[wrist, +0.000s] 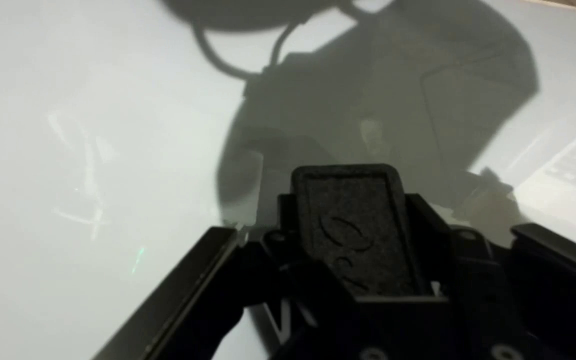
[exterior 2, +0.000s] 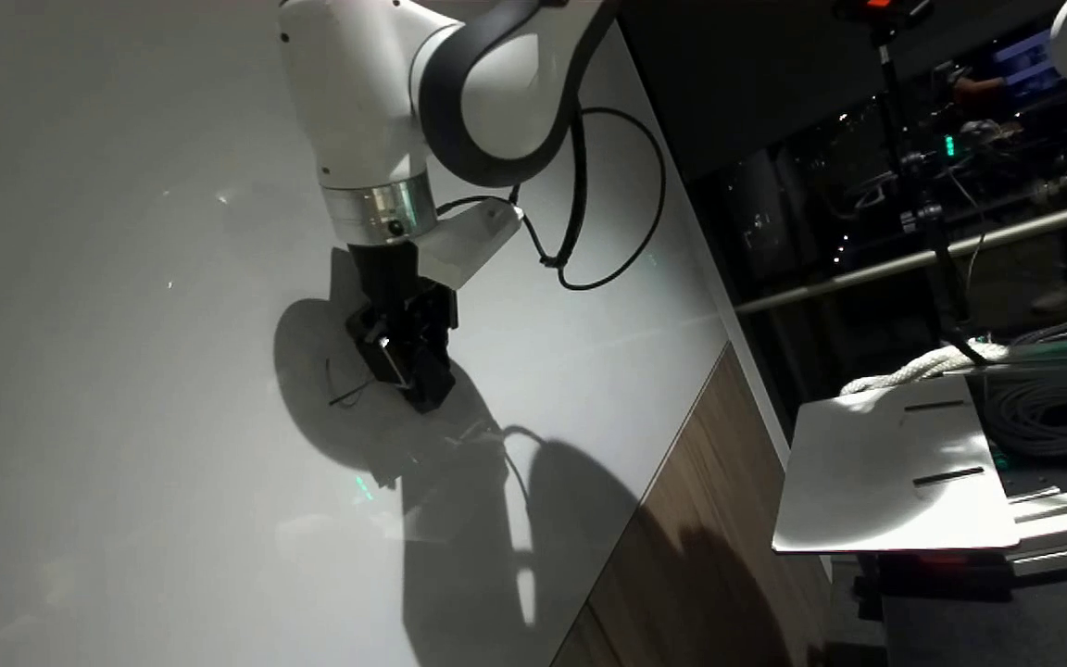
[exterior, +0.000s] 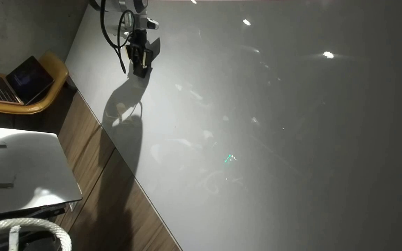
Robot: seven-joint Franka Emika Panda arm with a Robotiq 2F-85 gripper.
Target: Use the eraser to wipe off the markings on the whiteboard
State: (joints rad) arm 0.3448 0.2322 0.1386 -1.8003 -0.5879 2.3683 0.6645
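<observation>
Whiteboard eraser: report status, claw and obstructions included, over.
Claw shut on whiteboard eraser; contact with whiteboard unclear. Black squiggle visible beside claw in an exterior view. Shadow across it, no solid obstruction spotted.

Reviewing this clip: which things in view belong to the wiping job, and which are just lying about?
Job:
eraser, held in the pincer
markings
whiteboard

Just about:
laptop, on the chair
table
rope

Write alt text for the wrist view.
A black pincer grips a dark eraser in front of a glossy whiteboard. A broad shadow spreads across it behind them; pale streaks and a small green glint show at the picture's left.
</observation>
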